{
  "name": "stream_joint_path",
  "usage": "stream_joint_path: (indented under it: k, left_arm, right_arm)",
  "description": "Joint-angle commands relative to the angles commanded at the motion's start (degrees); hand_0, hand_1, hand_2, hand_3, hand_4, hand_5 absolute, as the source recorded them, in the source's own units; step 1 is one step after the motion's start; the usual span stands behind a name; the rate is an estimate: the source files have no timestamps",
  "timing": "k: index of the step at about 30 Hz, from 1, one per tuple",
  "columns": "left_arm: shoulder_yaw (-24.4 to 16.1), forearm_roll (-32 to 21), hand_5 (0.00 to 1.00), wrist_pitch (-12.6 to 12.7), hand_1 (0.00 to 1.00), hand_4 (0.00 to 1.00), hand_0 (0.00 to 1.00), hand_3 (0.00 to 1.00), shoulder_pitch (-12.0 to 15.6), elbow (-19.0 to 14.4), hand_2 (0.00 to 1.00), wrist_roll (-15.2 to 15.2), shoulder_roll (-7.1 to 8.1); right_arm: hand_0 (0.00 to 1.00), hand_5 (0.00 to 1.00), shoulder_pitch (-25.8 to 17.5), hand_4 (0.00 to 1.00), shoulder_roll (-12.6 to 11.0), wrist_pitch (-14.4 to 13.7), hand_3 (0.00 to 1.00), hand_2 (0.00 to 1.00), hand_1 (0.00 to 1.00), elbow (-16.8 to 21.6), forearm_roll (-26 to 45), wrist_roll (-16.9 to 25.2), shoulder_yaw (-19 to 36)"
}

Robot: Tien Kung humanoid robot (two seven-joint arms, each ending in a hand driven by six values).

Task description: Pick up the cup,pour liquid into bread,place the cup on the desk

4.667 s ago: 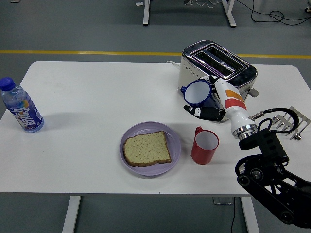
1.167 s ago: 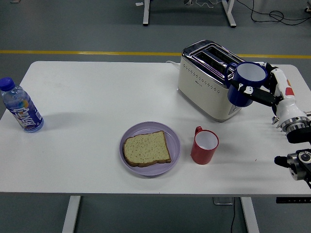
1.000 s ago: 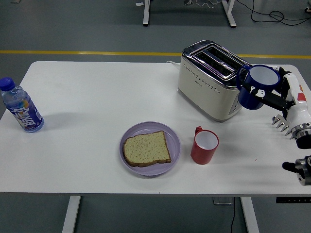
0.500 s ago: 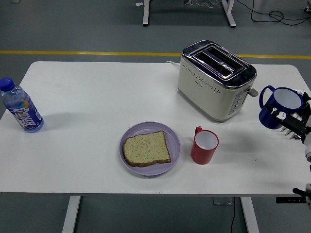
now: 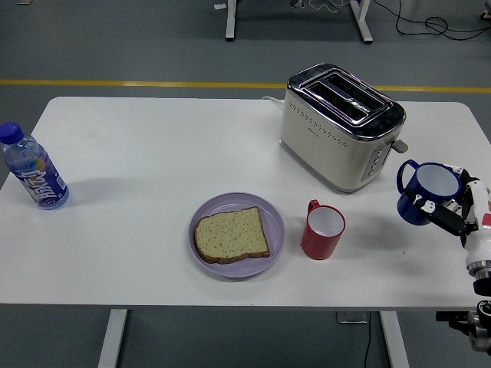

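There were two cups: the right hand (image 5: 453, 215) gripped the blue cup (image 5: 426, 193) at three o'clock, one red cup (image 5: 323, 230) stood on the white table (image 5: 153, 153), grey floor (image 5: 115, 38) beyond.

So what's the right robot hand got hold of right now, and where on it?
The right robot hand holds the blue cup, fingers wrapped around its body on the side away from the handle, which points left and is free. The cup is upright.

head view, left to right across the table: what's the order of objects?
water bottle → purple plate holding the bread slice → red mug → blue cup, held in the right hand at the table's right edge. The toaster sits farther back, overlapping the red mug's span, so I leave it unranked.
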Motion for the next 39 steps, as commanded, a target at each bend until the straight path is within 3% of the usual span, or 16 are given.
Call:
stream_joint_path:
  k: [39]
  left_arm:
    - [0.5, -1.0, 0.998, 0.0, 0.683, 0.252, 0.681, 0.544, -0.5, -0.1, 0.694, -0.2, -0.10]
  right_arm:
    - [0.362, 0.100, 2.5, 0.752, 3.9, -1.7, 0.411, 0.412, 0.264, -10.8, 2.0, 5.1, -6.9]
